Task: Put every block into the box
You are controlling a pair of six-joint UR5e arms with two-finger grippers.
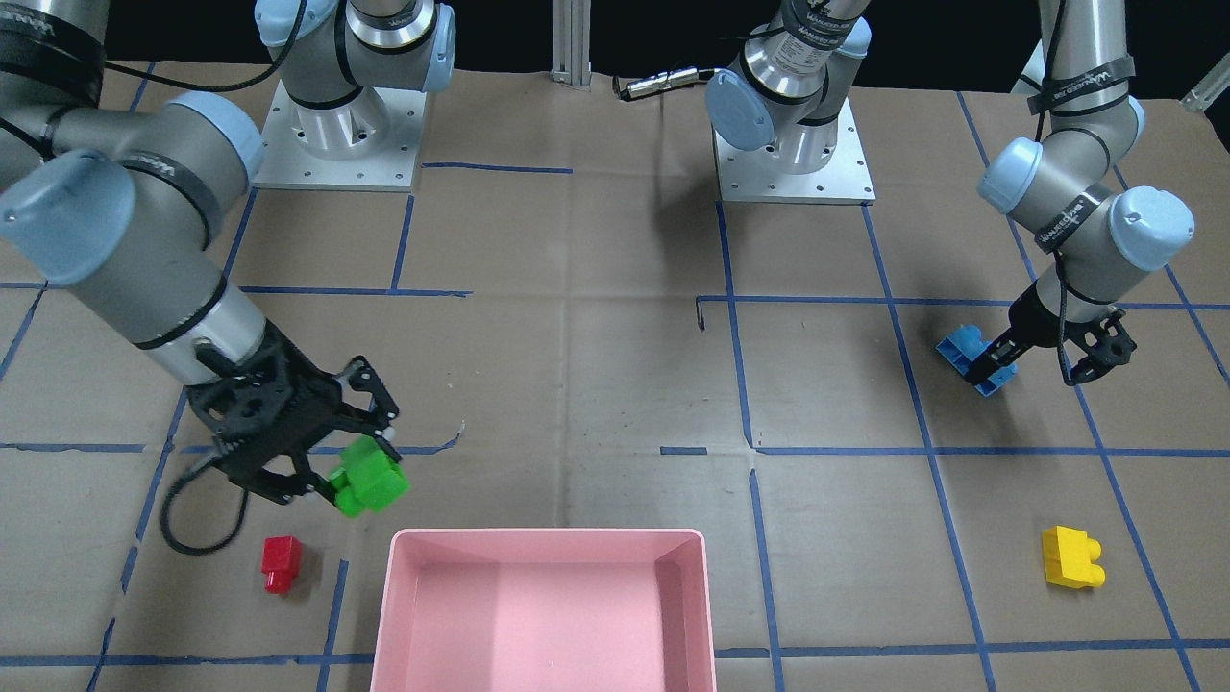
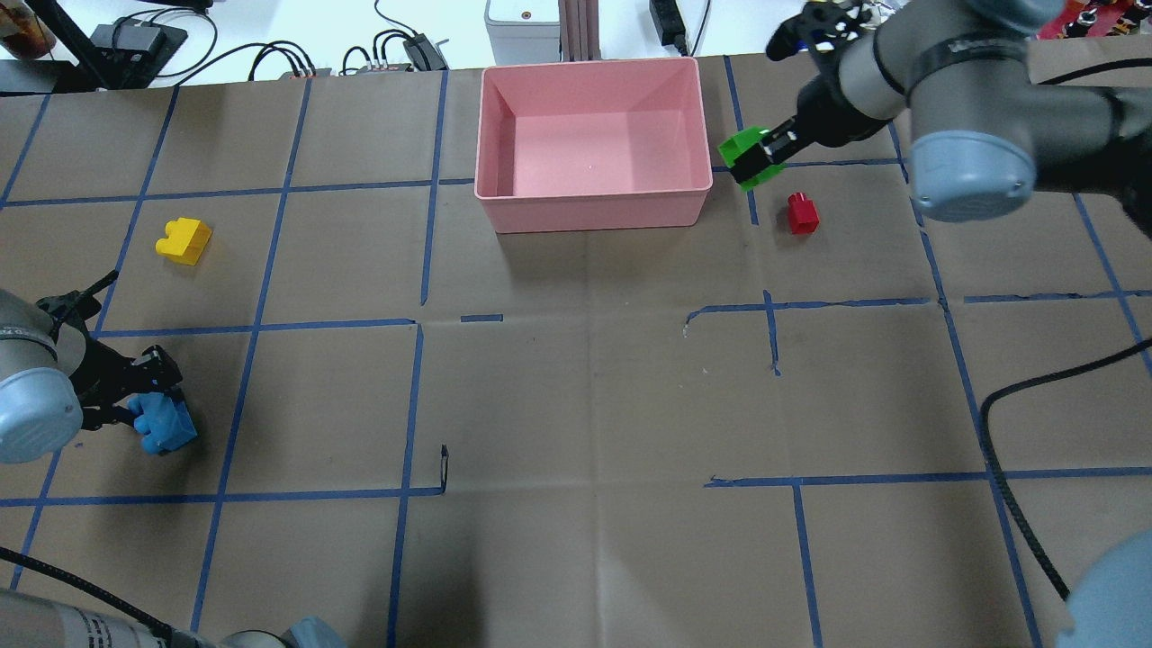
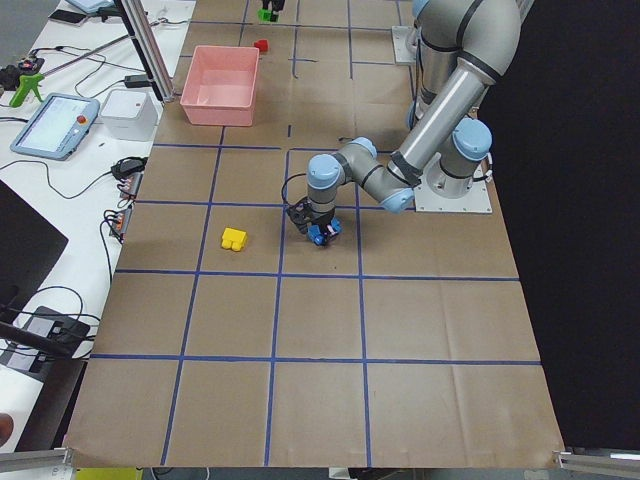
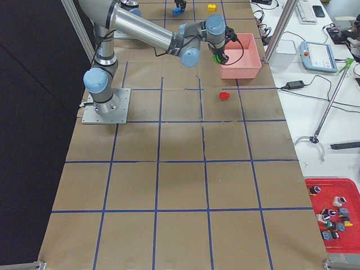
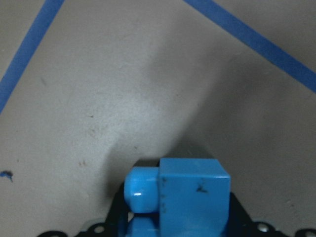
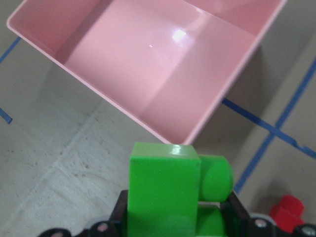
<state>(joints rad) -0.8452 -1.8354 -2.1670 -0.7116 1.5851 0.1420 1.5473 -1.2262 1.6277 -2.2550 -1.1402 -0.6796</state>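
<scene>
Right gripper (image 1: 357,468): clamping the green block (image 1: 370,478), holding it above the table just outside the box (image 1: 548,540) rim.
Left gripper (image 1: 1036,375): hanging down at the blue block (image 1: 966,348); it is gripping it.

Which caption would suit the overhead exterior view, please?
Right gripper holds green block beside pink box; left gripper grips blue block; red block, yellow block untouched.

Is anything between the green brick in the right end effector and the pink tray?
Nothing visible. The green studded plastic brick, held by the right end effector, is beside the rim of the shallow pink plastic tray; the red plastic brick lies off that path.
</scene>
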